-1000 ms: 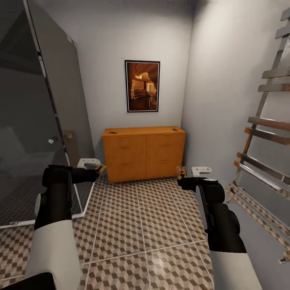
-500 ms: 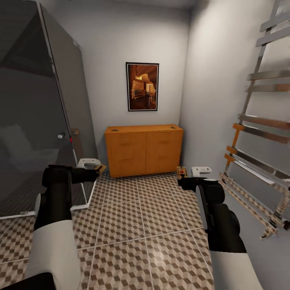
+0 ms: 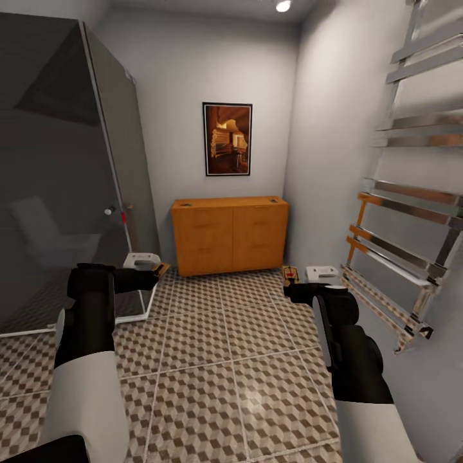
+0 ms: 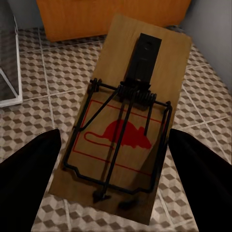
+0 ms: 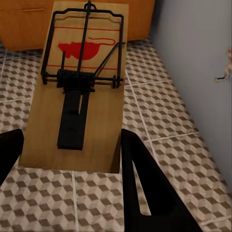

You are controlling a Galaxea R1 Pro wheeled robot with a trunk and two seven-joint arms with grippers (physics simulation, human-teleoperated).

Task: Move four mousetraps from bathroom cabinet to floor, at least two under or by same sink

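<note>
Each tool grips a mousetrap by its board edges, the left tool [image 4: 113, 145] clamped on one mousetrap [image 4: 130, 121] and the right tool [image 5: 67, 145] on another mousetrap [image 5: 79, 92], both above the bathroom floor [image 3: 212, 360]; the boards look light and stiff, best held clear of the sprung wire.

grey walls, a framed picture [image 3: 227, 139] on the far one, dark glass shower enclosure [image 3: 61, 173], chrome towel rail [image 3: 411, 193], ceiling spotlight [image 3: 282, 6]
</note>
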